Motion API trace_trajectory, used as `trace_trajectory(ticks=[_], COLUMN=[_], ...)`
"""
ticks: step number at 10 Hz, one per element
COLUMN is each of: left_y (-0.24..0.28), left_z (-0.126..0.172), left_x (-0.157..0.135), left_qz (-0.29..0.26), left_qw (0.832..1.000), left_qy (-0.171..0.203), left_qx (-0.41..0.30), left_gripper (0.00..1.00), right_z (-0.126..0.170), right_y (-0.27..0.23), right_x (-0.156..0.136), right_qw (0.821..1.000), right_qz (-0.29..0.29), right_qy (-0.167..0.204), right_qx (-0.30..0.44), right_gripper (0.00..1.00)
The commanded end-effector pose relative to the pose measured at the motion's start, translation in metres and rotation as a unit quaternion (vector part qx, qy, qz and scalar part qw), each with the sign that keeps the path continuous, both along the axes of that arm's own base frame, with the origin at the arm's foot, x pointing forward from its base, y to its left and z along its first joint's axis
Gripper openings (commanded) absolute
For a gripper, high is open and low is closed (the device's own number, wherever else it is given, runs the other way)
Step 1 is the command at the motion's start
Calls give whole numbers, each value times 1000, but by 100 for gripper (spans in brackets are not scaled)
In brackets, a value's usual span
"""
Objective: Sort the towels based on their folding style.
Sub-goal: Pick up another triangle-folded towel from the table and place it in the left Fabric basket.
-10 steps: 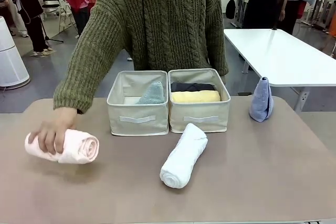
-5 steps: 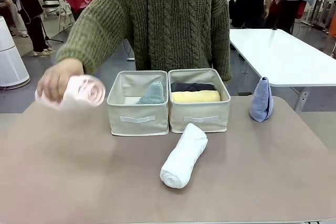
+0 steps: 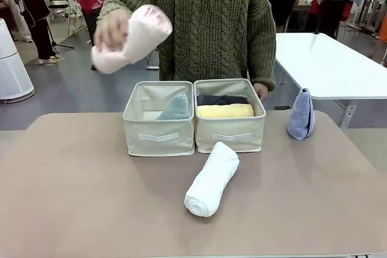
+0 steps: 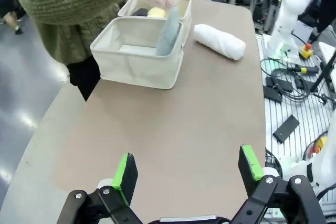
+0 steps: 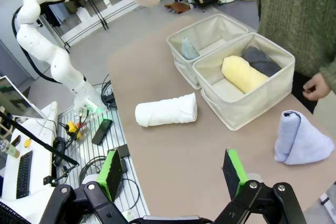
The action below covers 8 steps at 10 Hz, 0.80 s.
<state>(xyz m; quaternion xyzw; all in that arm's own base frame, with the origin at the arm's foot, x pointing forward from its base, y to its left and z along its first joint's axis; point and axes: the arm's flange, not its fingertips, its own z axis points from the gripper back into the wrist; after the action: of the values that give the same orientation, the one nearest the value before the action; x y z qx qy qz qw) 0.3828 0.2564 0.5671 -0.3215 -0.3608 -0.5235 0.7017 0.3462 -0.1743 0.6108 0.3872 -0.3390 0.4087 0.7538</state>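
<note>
sweater (image 3: pixel 211 28): was olive-green cable knit, long-sleeved, with ribbed cuffs.
left pincer (image 4: pixel 186 167): had black linkage fingers (image 4: pixel 273 199), bright green pads (image 4: pixel 123 174) and silver pivot screws (image 4: pixel 265 180).
right pincer (image 5: pixel 172 167): was likewise black with green pads and silver screws.
left arm (image 5: pixel 34 38): was white, built of rounded segments.

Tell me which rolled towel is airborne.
Pink towel, in the person's hand; white lies on the table, yellow and grey sit in a bin.
</note>
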Motion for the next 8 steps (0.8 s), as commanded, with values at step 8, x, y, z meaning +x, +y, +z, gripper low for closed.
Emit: trace_trajectory(ticks=[8], left_y=[5], left_z=[-2], left_x=[2], left_qz=[-6], left_qw=[1000], left_qy=[0], left_qx=[3], left_gripper=[100], right_z=[21], right_y=[49], right_x=[11], right_qw=[995], right_qz=[-11], right_qy=[40], right_qx=[-96], right_gripper=[100])
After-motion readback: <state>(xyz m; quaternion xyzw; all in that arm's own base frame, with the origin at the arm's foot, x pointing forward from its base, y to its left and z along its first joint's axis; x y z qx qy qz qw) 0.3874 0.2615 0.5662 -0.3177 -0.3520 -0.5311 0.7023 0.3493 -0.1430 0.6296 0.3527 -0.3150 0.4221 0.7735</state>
